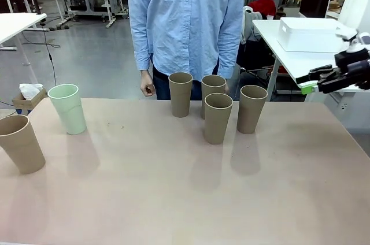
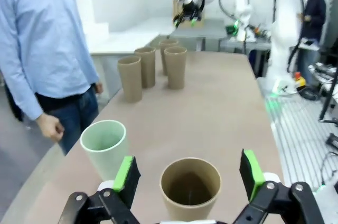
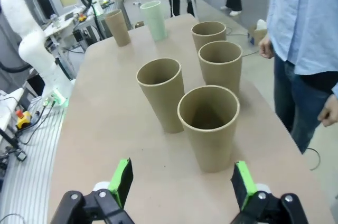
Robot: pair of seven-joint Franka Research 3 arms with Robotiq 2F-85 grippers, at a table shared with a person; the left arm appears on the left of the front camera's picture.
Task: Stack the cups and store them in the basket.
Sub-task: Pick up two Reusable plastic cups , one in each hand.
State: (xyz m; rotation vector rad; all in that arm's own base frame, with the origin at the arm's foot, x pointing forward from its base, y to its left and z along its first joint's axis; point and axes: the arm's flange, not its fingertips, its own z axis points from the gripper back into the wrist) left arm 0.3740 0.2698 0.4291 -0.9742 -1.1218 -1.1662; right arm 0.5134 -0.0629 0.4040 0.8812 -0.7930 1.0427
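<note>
Four tan cups stand upright in a cluster at the table's far middle (image 1: 180, 93) (image 1: 213, 92) (image 1: 218, 118) (image 1: 252, 108). A mint-green cup (image 1: 67, 108) and another tan cup (image 1: 20, 144) stand at the left. My right gripper (image 1: 309, 83) hovers open off the table's right edge; in its wrist view (image 3: 182, 180) the nearest tan cup (image 3: 209, 129) stands just ahead. My left gripper (image 2: 188, 168) is open, with the left tan cup (image 2: 190, 187) ahead between its green pads (image 2: 127, 174), untouched, and the mint cup (image 2: 104, 147) beside it. The white basket (image 1: 312, 34) rests on a side table at the right.
A person in a blue shirt (image 1: 186, 19) stands at the far edge behind the cluster, hands hanging (image 1: 147, 88). The table's (image 1: 173, 199) near half is bare. A cardboard box with tissue (image 1: 28, 96) sits on the floor beyond the left corner.
</note>
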